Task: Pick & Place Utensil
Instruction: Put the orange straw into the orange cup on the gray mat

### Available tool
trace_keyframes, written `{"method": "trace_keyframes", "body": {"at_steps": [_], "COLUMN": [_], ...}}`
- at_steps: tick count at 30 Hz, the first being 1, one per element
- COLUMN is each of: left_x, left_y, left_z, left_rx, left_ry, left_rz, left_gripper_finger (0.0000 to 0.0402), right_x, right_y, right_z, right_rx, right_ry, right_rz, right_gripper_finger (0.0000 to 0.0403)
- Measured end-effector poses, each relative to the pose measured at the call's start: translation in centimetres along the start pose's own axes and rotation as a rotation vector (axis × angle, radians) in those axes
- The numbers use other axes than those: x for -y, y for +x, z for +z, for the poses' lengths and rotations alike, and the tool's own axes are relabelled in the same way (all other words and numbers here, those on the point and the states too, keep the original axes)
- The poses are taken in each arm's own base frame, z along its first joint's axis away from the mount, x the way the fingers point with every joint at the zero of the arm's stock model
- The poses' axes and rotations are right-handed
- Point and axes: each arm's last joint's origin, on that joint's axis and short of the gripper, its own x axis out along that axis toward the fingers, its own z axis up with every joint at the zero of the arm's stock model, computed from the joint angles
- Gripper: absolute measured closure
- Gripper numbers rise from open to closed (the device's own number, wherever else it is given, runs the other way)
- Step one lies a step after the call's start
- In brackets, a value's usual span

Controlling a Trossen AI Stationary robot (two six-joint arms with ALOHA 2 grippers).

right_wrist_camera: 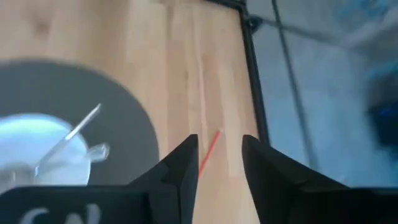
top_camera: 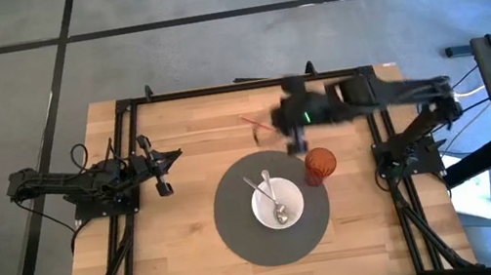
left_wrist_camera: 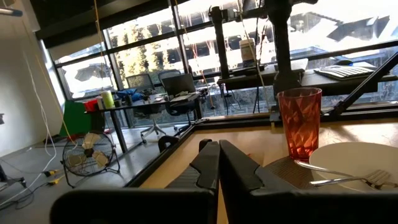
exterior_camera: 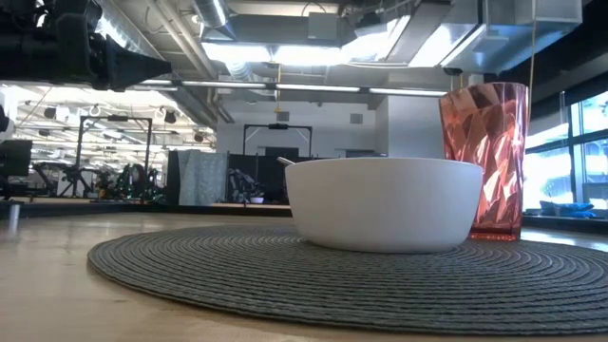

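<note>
A thin red stick (top_camera: 259, 121) lies flat on the wood near the table's far edge. My right gripper (top_camera: 283, 122) hovers over it, open. In the right wrist view the red stick (right_wrist_camera: 209, 152) shows between the two fingers of my right gripper (right_wrist_camera: 219, 146), beyond their tips. A white bowl (top_camera: 277, 201) sits on a round grey placemat (top_camera: 234, 223), and two metal utensils (top_camera: 273, 197) lean in it with their handles over the rim. A red faceted cup (top_camera: 320, 165) stands at the mat's right far edge. My left gripper (top_camera: 164, 184) is shut and waits at the table's left.
A black frame rail (top_camera: 247, 85) runs along the table's far edge, just beyond the stick. The cup (left_wrist_camera: 300, 121) and the bowl (left_wrist_camera: 360, 163) stand close together to the right of my left gripper (left_wrist_camera: 217, 163). Bare wood (top_camera: 184, 246) lies left of the mat.
</note>
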Motion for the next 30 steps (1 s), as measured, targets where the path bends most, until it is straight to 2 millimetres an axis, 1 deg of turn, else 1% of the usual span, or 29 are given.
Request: {"method": "trace_keyframes", "body": {"at_steps": [2, 4, 6, 8, 11, 14, 15, 17, 20, 24, 27, 30], "left_x": [0.0, 0.0, 0.0, 0.0, 0.0, 0.0, 0.0, 0.0, 0.0, 0.0, 0.0, 0.1], "left_y": [0.0, 0.0, 0.0, 0.0, 0.0, 0.0, 0.0, 0.0, 0.0, 0.0, 0.0, 0.0], "left_z": [0.0, 0.0, 0.0, 0.0, 0.0, 0.0, 0.0, 0.0, 0.0, 0.0, -0.1, -0.2], "left_rx": [0.0, 0.0, 0.0, 0.0, 0.0, 0.0, 0.0, 0.0, 0.0, -0.001, -0.01, -0.021], "left_ry": [0.007, 0.014, 0.015, 0.015, 0.016, 0.018, 0.019, 0.02, 0.037, 0.042, 0.049, 0.055], "left_rz": [0.0, 0.0, 0.0, 0.0, 0.0, 0.0, 0.0, 0.0, 0.0, 0.001, -0.002, -0.005], "left_gripper_finger": [0.0398, 0.04, 0.04, 0.0398, 0.0396, 0.0397, 0.0398, 0.04, 0.04, 0.0397, 0.0396, 0.0399], "right_x": [2.7, 5.1, 7.0, 8.4, 9.6, 9.9, 10.0, 10.4, 10.6, 10.2, 9.7, 9.8], "right_y": [1.4, 3.8, 6.8, 10.3, 16.3, 21.9, 23.4, 25.9, 28.8, 31.8, 32.8, 33.2], "right_z": [-0.1, -0.5, -1.3, -2.2, -3.8, -5.0, -5.3, -5.7, -6.3, -7.1, -7.6, -7.9], "right_rx": [-0.015, -0.044, -0.098, -0.166, -0.264, -0.332, -0.344, -0.362, -0.423, -0.503, -0.512, -0.525], "right_ry": [0.122, 0.24, 0.309, 0.352, 0.381, 0.403, 0.416, 0.454, 0.47, 0.444, 0.455, 0.477], "right_rz": [0.025, 0.056, 0.096, 0.129, 0.193, 0.288, 0.319, 0.387, 0.441, 0.376, 0.366, 0.363], "right_gripper_finger": [0.0282, 0.0283, 0.0281, 0.0276, 0.0262, 0.0236, 0.0225, 0.0202, 0.0168, 0.0139, 0.0128, 0.0126]}}
